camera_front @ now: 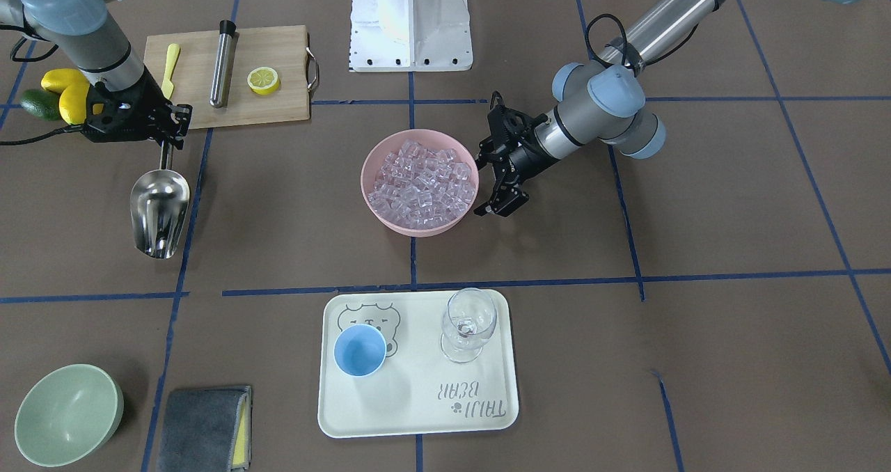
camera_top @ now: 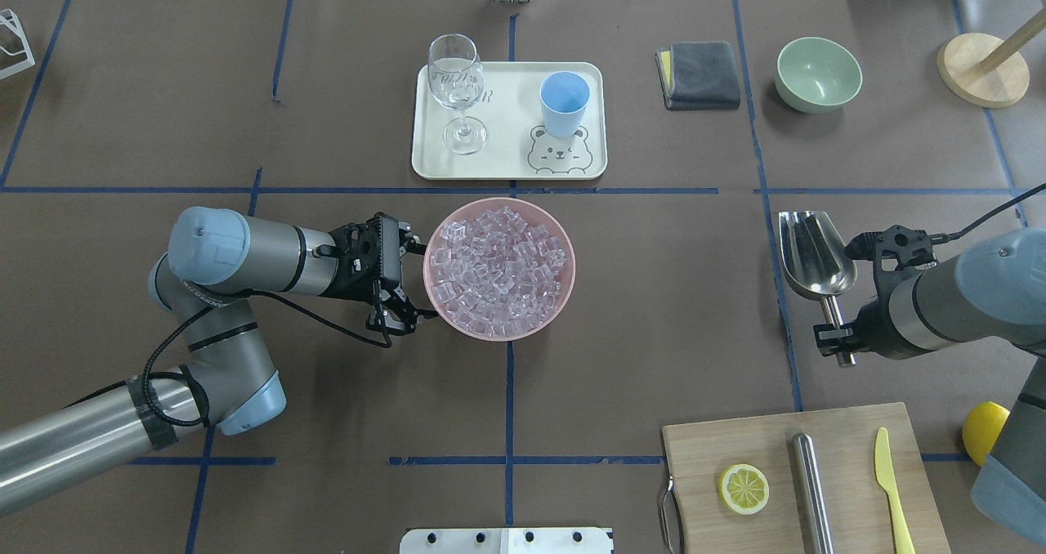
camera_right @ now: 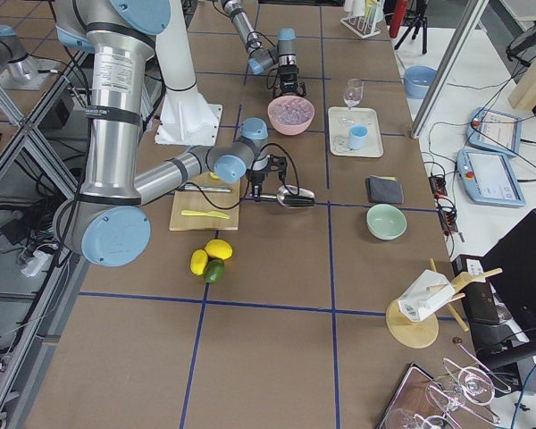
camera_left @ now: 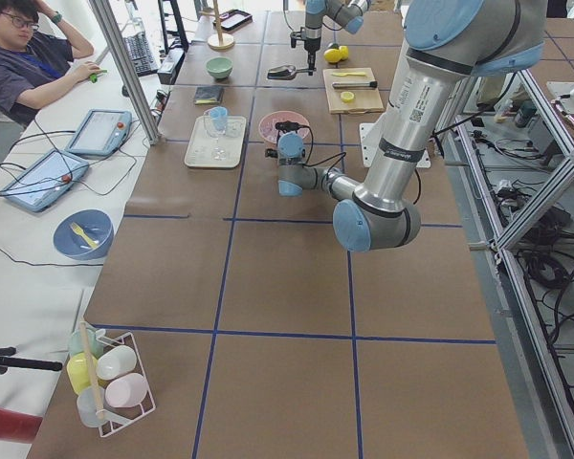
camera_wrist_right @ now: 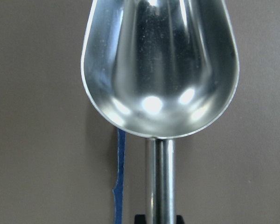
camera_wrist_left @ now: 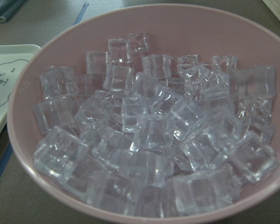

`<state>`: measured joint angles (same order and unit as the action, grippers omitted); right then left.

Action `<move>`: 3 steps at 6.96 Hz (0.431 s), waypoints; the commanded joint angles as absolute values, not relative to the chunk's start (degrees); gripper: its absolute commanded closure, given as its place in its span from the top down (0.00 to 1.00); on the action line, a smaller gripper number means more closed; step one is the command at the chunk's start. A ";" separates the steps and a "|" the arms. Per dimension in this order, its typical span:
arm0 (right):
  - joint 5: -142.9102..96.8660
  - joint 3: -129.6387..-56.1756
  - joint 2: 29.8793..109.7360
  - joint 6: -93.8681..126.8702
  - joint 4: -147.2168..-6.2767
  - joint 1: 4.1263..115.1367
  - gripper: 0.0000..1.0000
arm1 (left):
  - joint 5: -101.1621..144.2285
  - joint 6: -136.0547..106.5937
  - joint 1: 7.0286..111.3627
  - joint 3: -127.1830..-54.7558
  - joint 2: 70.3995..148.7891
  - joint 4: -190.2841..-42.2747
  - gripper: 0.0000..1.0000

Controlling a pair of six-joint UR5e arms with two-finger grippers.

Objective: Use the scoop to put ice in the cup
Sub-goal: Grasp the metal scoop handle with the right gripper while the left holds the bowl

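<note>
The right gripper [camera_top: 835, 331] has its jaws clamped on the handle of the empty scoop [camera_top: 815, 256], well apart from a pink bowl [camera_top: 500, 337] full of ice [camera_top: 498, 264]. The left gripper [camera_top: 407, 280] has its jaws apart, just beside that bowl. The blue cup [camera_top: 564, 100] sits on a tray [camera_top: 511, 133].

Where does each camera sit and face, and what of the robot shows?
Front-facing: across the table, facing the robot; both arms, pink bowl of clear ice cubes.
Overhead: behind the robot, facing forward; left gripper by the bowl, right gripper holding the shiny steel scoop.
Exterior left: table's left end; left arm nearest.
Exterior right: table's right end; right arm nearest.
Left wrist: close over the ice; no fingers.
Right wrist: into the scoop's trough.
Shared: front-facing and overhead show the light-blue plastic cup.
</note>
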<state>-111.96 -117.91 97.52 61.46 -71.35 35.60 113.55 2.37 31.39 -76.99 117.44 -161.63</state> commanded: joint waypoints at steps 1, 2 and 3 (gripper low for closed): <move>-112.15 -119.62 97.47 56.30 -71.63 35.86 0.00 | 113.55 2.37 31.38 -76.99 117.42 -161.63 1.00; -111.89 -120.66 97.47 47.20 -72.07 36.29 0.00 | 113.55 2.37 31.38 -76.99 117.33 -161.63 1.00; -111.71 -122.67 97.38 39.19 -73.81 36.56 0.00 | 113.55 2.37 31.38 -76.99 117.33 -161.72 1.00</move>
<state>-111.91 -120.77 97.45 48.49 -72.38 36.26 113.55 2.37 31.38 -76.99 117.36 -161.65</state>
